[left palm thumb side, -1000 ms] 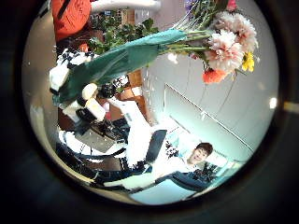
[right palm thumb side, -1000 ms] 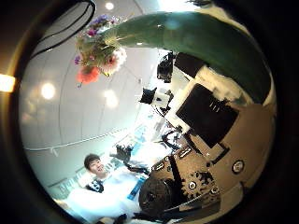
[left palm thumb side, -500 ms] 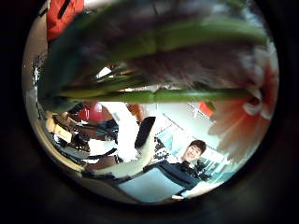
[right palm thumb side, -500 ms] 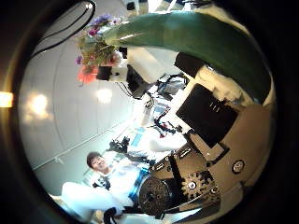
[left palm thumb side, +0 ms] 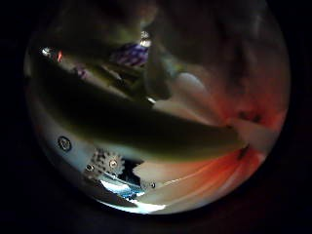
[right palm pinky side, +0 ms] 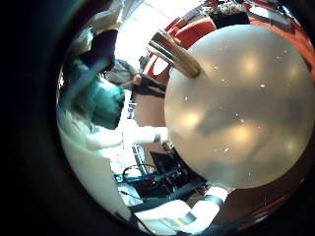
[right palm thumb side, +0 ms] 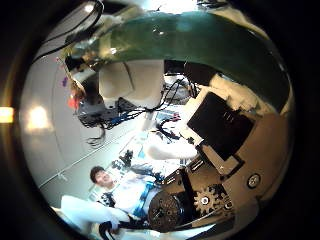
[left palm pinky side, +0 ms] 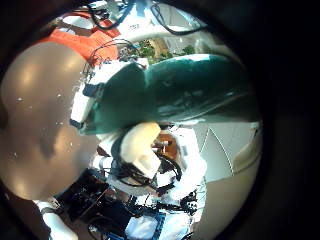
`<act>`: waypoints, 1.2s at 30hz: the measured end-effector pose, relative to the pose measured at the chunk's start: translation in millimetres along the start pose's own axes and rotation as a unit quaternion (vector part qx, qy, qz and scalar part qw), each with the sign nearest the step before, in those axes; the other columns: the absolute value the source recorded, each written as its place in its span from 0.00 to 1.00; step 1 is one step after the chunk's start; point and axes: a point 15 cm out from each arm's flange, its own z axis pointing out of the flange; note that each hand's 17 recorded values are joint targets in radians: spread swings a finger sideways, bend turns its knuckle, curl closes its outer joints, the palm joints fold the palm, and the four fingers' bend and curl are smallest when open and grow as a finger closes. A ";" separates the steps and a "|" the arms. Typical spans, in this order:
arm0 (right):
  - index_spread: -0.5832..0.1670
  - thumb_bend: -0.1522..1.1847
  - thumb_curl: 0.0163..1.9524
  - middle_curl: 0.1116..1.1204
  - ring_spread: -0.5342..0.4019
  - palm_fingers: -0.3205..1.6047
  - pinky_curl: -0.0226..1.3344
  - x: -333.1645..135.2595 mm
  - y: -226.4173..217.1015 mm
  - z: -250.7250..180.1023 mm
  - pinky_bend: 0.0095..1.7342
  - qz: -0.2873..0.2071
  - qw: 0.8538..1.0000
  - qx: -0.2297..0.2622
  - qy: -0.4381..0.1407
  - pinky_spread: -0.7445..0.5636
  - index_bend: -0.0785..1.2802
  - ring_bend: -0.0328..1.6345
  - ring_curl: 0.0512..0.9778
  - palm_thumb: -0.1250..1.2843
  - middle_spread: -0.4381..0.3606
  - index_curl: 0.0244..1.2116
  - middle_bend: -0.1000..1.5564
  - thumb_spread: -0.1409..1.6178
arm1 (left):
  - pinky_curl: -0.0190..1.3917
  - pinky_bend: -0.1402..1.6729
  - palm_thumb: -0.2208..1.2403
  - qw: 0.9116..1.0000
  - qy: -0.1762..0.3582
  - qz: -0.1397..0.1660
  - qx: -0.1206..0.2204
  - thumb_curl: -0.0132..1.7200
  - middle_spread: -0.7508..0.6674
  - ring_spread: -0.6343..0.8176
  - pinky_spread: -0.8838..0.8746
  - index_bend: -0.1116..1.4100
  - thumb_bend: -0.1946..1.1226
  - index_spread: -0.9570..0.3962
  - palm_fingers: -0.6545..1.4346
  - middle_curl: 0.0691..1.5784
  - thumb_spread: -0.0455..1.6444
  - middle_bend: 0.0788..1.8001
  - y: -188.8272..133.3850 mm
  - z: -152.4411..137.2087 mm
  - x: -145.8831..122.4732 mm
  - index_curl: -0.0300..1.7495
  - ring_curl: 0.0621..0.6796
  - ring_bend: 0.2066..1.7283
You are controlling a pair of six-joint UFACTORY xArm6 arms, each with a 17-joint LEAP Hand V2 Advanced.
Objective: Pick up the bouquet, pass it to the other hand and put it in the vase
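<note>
Bouquet point(right palm thumb side: 190, 45) (green wrap, blurred blossoms) held up against a pale ceiling point(right palm thumb side: 45, 140) with round lamps. Wrap fills the left palm views. Right hand point(right palm thumb side: 225, 130) curled round the wrap; left hand point(right palm thumb side: 115, 85) alongside, finger state indeterminable.

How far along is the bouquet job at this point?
Done: the bouquet is lifted, seemingly gripped in the right hand. In hand: the pass, with the left hand at its flowers and the stems filling the left thumb side view. Left: release and placing in the vase, not clearly seen.
</note>
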 end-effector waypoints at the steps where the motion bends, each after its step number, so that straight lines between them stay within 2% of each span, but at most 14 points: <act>1: 0.47 0.10 0.63 0.67 0.36 0.75 0.83 4.0 -2.6 -1.7 0.66 0.003 1.000 0.006 0.004 0.41 0.91 0.90 0.73 0.86 0.38 0.80 0.91 0.61 | 0.42 0.66 0.73 1.000 0.003 0.008 0.002 0.31 0.28 0.17 0.26 0.50 0.23 0.42 0.95 0.47 0.60 0.53 -1.5 -0.4 2.1 0.36 0.66 0.70; 3: 0.46 0.08 0.61 0.67 0.36 0.74 0.83 10.2 -8.2 -4.1 0.66 0.008 1.000 0.017 0.006 0.41 0.91 0.89 0.73 0.81 0.38 0.80 0.91 0.61 | 0.45 0.70 0.75 1.000 0.005 0.016 0.002 0.32 0.26 0.17 0.25 0.56 0.22 0.38 0.93 0.49 0.60 0.56 -2.6 -0.1 4.6 0.39 0.71 0.74; 6: 0.45 0.07 0.58 0.65 0.36 0.72 0.79 13.6 -11.2 -8.3 0.65 0.011 1.000 0.028 0.006 0.39 0.86 0.86 0.71 0.73 0.38 0.78 0.87 0.61 | 0.48 0.74 0.77 0.999 0.004 0.038 -0.001 0.34 0.24 0.16 0.23 0.62 0.22 0.35 0.90 0.52 0.61 0.61 -2.3 4.0 11.2 0.43 0.76 0.78; 9: 0.42 0.08 0.55 0.62 0.35 0.65 0.74 19.7 -12.7 -20.7 0.61 0.020 0.999 0.049 0.007 0.34 0.75 0.83 0.67 0.68 0.37 0.75 0.82 0.62 | 0.50 0.76 0.78 0.998 -0.002 0.057 0.009 0.36 0.22 0.17 0.22 0.66 0.22 0.32 0.88 0.53 0.61 0.64 -1.7 3.0 16.4 0.46 0.79 0.81; 10: 0.40 0.08 0.54 0.60 0.35 0.56 0.72 22.2 -11.2 -19.6 0.59 0.025 0.998 0.052 0.002 0.31 0.70 0.81 0.66 0.67 0.36 0.74 0.78 0.63 | 0.51 0.76 0.79 0.998 -0.004 0.063 0.015 0.37 0.22 0.17 0.22 0.67 0.22 0.31 0.88 0.53 0.62 0.65 -2.2 0.2 18.3 0.47 0.79 0.82; 11: 0.38 0.09 0.53 0.59 0.34 0.55 0.71 26.4 -7.9 -16.3 0.59 0.034 0.998 0.054 -0.007 0.29 0.68 0.81 0.65 0.66 0.36 0.74 0.76 0.63 | 0.52 0.77 0.79 0.997 -0.005 0.070 0.024 0.38 0.22 0.17 0.22 0.67 0.22 0.31 0.87 0.53 0.62 0.66 -3.2 -3.4 20.9 0.47 0.80 0.83; 13: 0.36 0.09 0.51 0.57 0.33 0.41 0.69 33.9 -0.9 -9.6 0.56 0.052 0.997 0.059 -0.025 0.28 0.58 0.79 0.63 0.65 0.36 0.70 0.71 0.64 | 0.52 0.77 0.79 0.995 -0.008 0.086 0.047 0.38 0.22 0.17 0.21 0.68 0.22 0.30 0.87 0.54 0.62 0.67 -5.7 -11.2 28.7 0.49 0.81 0.83; 16: 0.31 0.09 0.48 0.53 0.35 0.31 0.66 31.4 -1.6 -7.4 0.50 0.052 0.996 0.064 -0.033 0.35 0.53 0.74 0.58 0.64 0.37 0.65 0.66 0.65 | 0.54 0.78 0.79 0.991 -0.018 0.107 0.075 0.40 0.21 0.17 0.21 0.69 0.21 0.29 0.85 0.54 0.63 0.68 -7.5 -19.8 38.6 0.51 0.82 0.85; 19: 0.30 0.09 0.46 0.47 0.41 0.22 0.65 27.8 -0.8 -6.0 0.49 0.049 0.997 0.057 -0.034 0.49 0.48 0.67 0.52 0.63 0.41 0.60 0.57 0.65 | 0.55 0.78 0.79 0.987 -0.044 0.126 0.090 0.41 0.21 0.17 0.21 0.69 0.20 0.28 0.85 0.54 0.63 0.69 -6.7 -28.7 48.3 0.52 0.82 0.86; 22: 0.30 0.10 0.44 0.42 0.48 0.20 0.62 26.2 -0.3 -4.9 0.48 0.049 0.997 0.053 -0.031 0.62 0.45 0.61 0.46 0.63 0.45 0.55 0.52 0.65 | 0.56 0.77 0.79 0.982 -0.085 0.136 0.096 0.42 0.21 0.17 0.20 0.69 0.19 0.28 0.85 0.54 0.64 0.69 -4.6 -35.6 54.6 0.53 0.82 0.86; 27: 0.31 0.10 0.41 0.36 0.57 0.20 0.56 26.3 -0.4 -4.9 0.44 0.049 0.997 0.053 -0.031 0.78 0.39 0.55 0.39 0.63 0.50 0.49 0.46 0.65 | 0.58 0.77 0.80 0.966 -0.128 0.160 0.157 0.44 0.21 0.17 0.20 0.68 0.18 0.27 0.85 0.54 0.64 0.70 -2.2 -71.2 75.5 0.55 0.82 0.86; 32: 0.32 0.10 0.39 0.32 0.62 0.21 0.52 26.6 -1.0 -5.3 0.41 0.049 0.997 0.055 -0.029 0.87 0.35 0.51 0.34 0.64 0.53 0.44 0.41 0.65 | 0.60 0.77 0.80 0.948 -0.160 0.171 0.216 0.46 0.21 0.18 0.19 0.67 0.16 0.26 0.85 0.54 0.64 0.70 -2.2 -100.5 96.3 0.57 0.81 0.87; 36: 0.33 0.10 0.38 0.30 0.65 0.21 0.49 25.8 -3.5 -6.2 0.39 0.047 0.997 0.059 -0.029 0.91 0.31 0.48 0.31 0.64 0.54 0.41 0.38 0.65 | 0.61 0.76 0.80 0.938 -0.176 0.171 0.245 0.46 0.21 0.18 0.19 0.66 0.15 0.26 0.85 0.53 0.64 0.70 0.7 -120.0 104.5 0.58 0.81 0.87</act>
